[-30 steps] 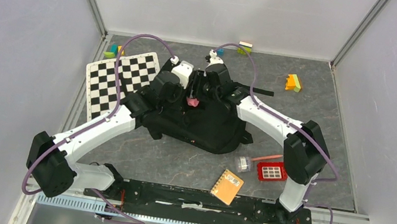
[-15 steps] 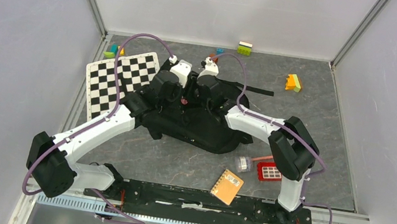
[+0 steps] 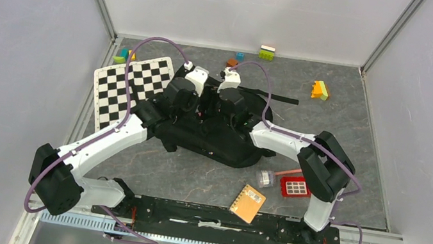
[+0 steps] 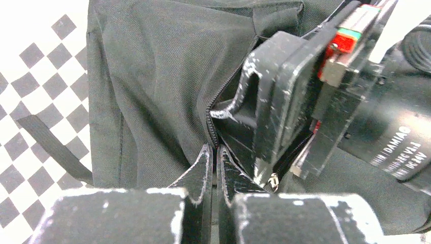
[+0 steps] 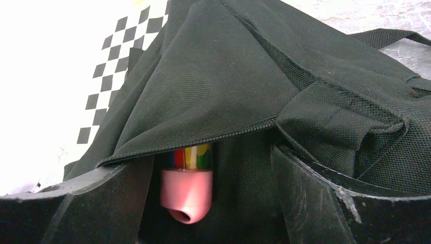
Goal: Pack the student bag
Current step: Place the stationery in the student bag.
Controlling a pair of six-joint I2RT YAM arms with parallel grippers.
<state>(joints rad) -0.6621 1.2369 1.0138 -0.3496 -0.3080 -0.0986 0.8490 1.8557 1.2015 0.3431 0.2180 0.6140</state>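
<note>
Flanking a pink-capped striped tube [image 5: 187,195] under the flap of the student bag [image 5: 228,86] mid-table, the right gripper [image 5: 213,203] stands with jaws spread, while the left gripper [image 4: 213,157] pinches the zipper edge; an orange notebook [image 3: 248,203] and red case [image 3: 295,187] await packing.

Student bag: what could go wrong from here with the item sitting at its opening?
1. The pink-capped tube lies only partly under the student bag's zip edge, between the fingers of the open right pincer. Pulling that arm back might drag it out again.
2. The left pincer is shut on just a thin bit of fabric at the zip. If it slipped, the flap would likely drop onto the right pincer.
</note>
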